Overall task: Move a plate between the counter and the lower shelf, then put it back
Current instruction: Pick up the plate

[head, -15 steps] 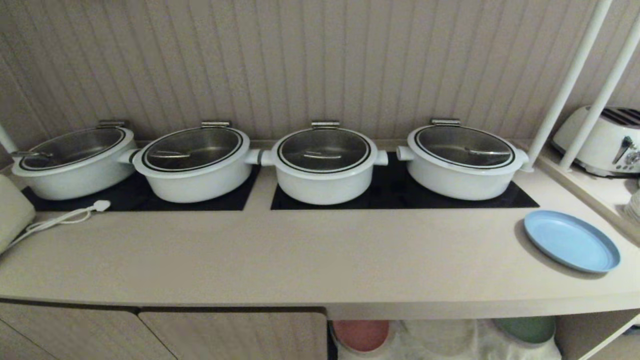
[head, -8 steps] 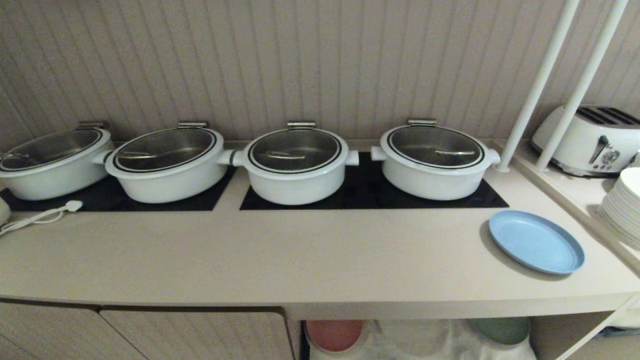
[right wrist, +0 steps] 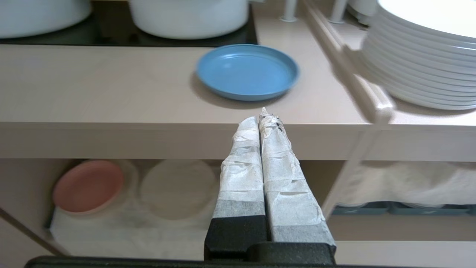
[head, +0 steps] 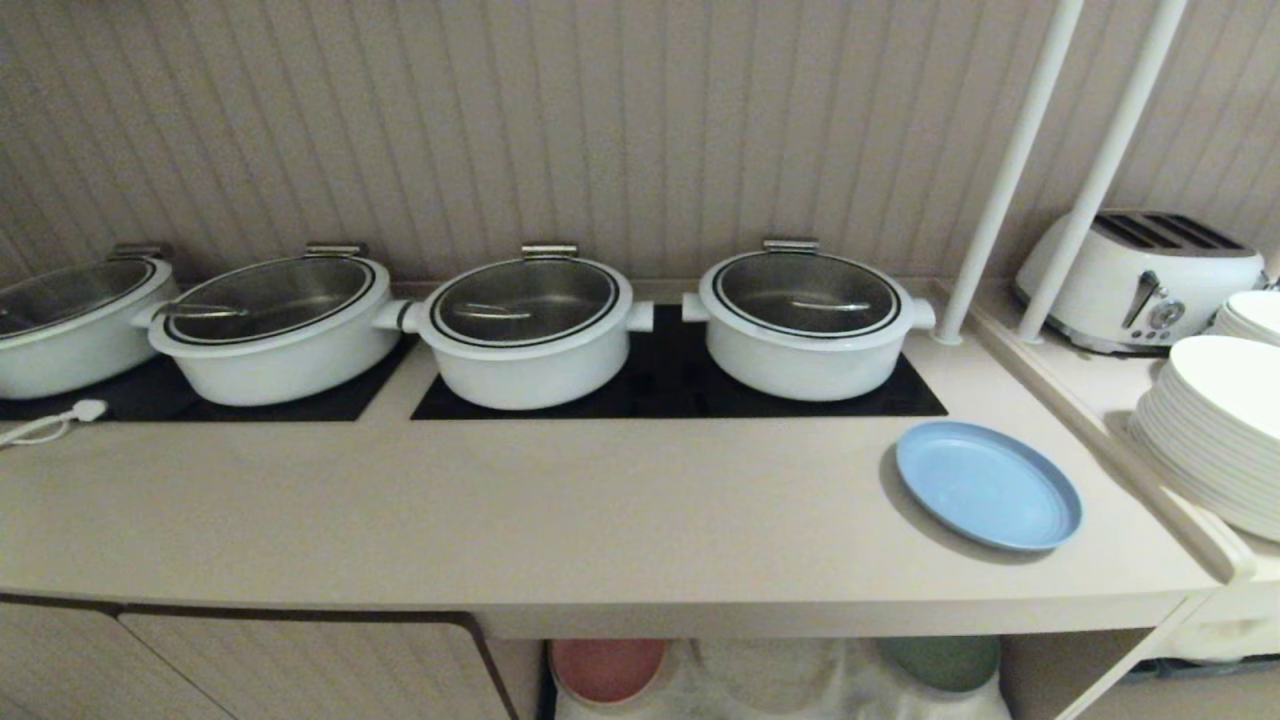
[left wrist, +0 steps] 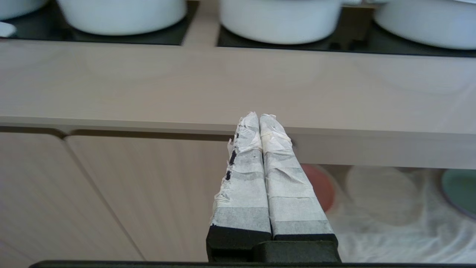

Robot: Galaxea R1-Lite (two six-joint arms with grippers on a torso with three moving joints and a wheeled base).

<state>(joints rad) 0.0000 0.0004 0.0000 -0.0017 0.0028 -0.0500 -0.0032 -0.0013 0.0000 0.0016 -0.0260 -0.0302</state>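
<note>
Four white round pots with glass lids (head: 527,325) stand in a row across the back, from nine o'clock towards one o'clock. A cream four-slot toaster (head: 1140,280) sits at two o'clock behind two white slanting poles (head: 1010,170). A stack of white round plates (head: 1215,430) rises at three o'clock. A white cord with a plug (head: 60,420) lies at nine o'clock. Low at six o'clock, a pink round plate (head: 608,668) and a green round plate (head: 940,660) flank a cream round plate on a cloth.

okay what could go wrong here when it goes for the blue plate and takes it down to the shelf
The plate lies flat with a low rim, so the shut right hand may struggle to grip it. The stack of white plates stands close by and could be bumped. The lower shelf already holds a pink plate; the counter overhang crowds it.
</note>
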